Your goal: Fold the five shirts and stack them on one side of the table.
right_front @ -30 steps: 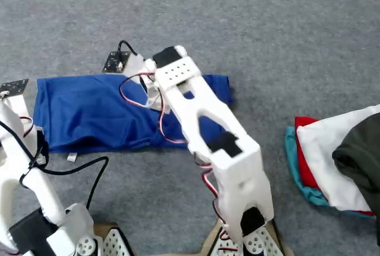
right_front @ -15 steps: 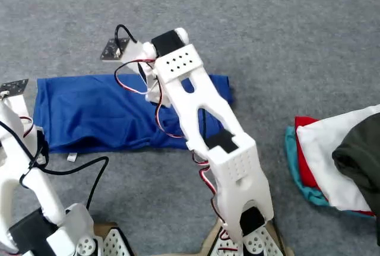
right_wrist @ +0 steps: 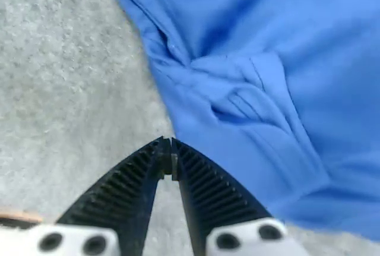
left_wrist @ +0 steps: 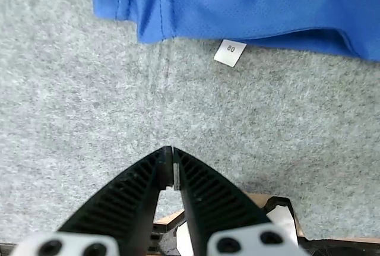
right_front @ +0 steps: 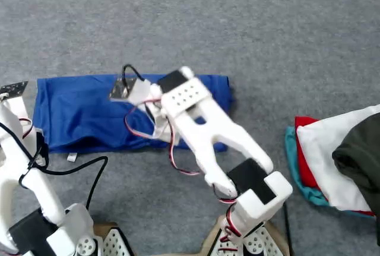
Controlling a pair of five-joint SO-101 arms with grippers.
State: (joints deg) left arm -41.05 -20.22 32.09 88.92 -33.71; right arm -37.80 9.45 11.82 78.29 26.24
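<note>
At the far left the left arm (right_front: 24,167) stands by the near corner of the long, flat-laid blue jersey shirt (right_front: 83,113). Its left gripper (left_wrist: 171,170) is pinched closed on nothing, over the bare grey felt table (right_front: 267,30) just short of the shirt's hem and a small white size tag (left_wrist: 229,53).

Toward the middle, the right arm (right_front: 208,131) reaches across the shirt. The right gripper (right_wrist: 171,160) is closed too, its tips at a rumpled edge of the cloth. It looks empty from here, though I can't swear no fabric is caught.

Off to the right, well apart, lies the loose pile of shirts (right_front: 335,161) in red, teal, white and dark grey.

My worry is that a closed tip dragged over that wrinkle would bunch the fold. Mismatched grabs at the two ends would skew it.
</note>
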